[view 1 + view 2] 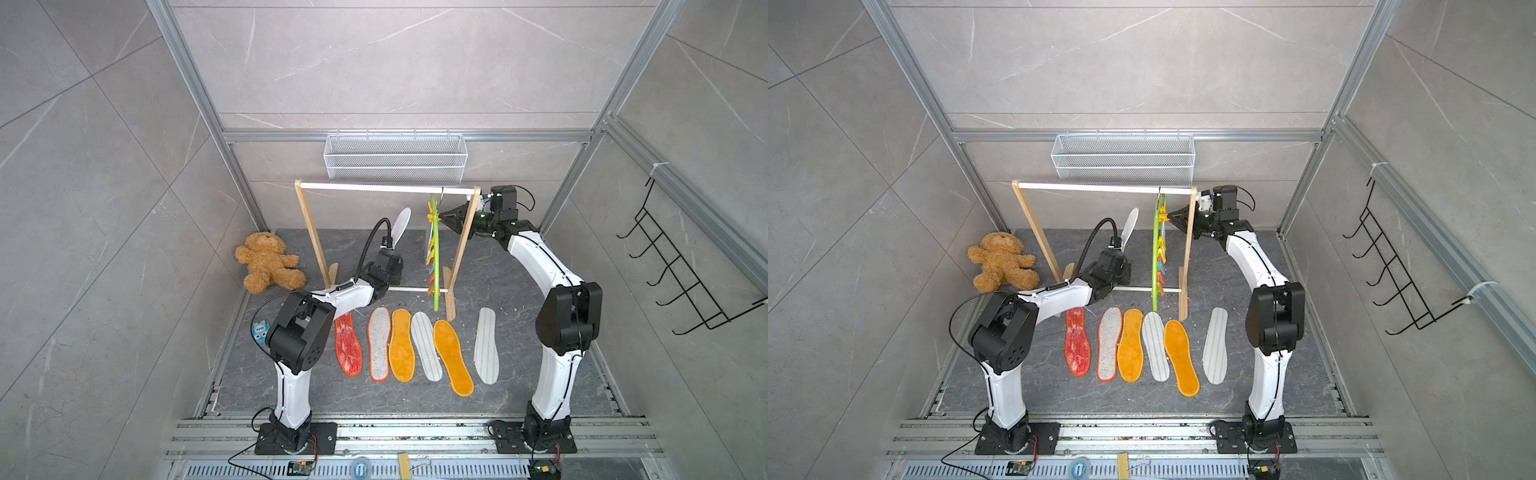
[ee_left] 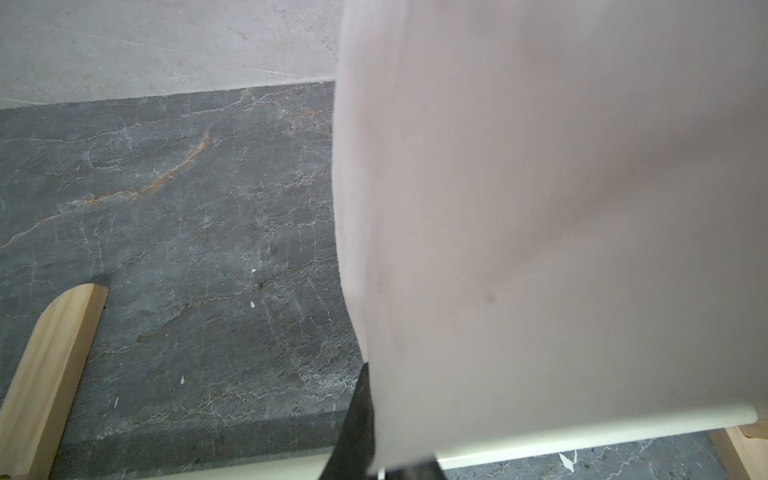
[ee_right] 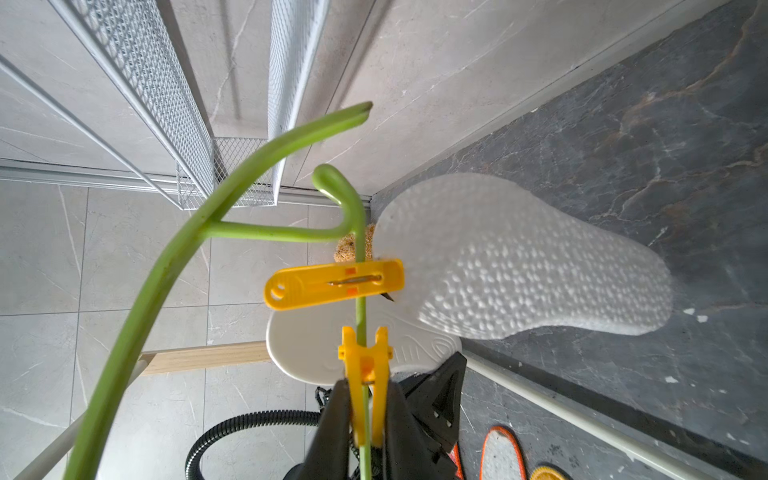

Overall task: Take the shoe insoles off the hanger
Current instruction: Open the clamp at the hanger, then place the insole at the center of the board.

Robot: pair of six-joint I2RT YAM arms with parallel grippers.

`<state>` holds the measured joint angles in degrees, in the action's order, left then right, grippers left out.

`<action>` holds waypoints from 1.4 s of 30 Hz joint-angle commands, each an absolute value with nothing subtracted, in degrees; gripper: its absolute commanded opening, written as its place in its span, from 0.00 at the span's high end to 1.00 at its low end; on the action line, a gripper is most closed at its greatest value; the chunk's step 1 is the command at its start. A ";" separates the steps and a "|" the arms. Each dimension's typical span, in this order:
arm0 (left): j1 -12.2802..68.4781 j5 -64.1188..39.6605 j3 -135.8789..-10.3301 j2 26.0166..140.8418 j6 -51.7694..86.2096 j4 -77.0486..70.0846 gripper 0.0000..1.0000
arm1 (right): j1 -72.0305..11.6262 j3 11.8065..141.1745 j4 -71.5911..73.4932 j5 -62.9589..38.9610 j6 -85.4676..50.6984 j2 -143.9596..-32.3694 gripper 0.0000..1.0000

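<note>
Six shoe insoles (image 1: 402,345) lie side by side on the dark floor (image 1: 519,374) in the lower centre of both top views, in front of the wooden rail frame (image 1: 309,232). The lime-green hanger (image 1: 435,266) hangs from that frame's top rail at centre right, where the right gripper (image 1: 441,215) pinches a yellow clip (image 3: 363,365) on it, with a pale dotted insole (image 3: 519,266) just beside. The left gripper (image 1: 392,249), at centre, is clamped on a white insole (image 1: 402,222) that stands up from it, tilted.

Bright even light, soft shadows, blurred close-ups
</note>
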<state>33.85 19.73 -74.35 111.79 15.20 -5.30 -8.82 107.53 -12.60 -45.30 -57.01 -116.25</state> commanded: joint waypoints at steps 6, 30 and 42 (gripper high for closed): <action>33.22 21.18 -73.71 108.10 17.50 -7.48 1.00 | -9.67 109.86 -13.08 -47.04 -55.31 -117.25 0.85; 32.75 15.23 -66.56 97.50 19.20 -4.96 1.00 | -3.87 104.21 -17.87 -41.87 -50.29 -109.32 0.21; 32.72 5.01 -57.56 83.34 17.96 0.04 1.00 | -1.20 89.08 -19.12 -34.92 -44.93 -93.26 0.12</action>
<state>33.06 10.31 -57.95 88.14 18.76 -1.69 -1.26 91.46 -17.65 -37.82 -47.92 -97.54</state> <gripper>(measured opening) 0.058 0.877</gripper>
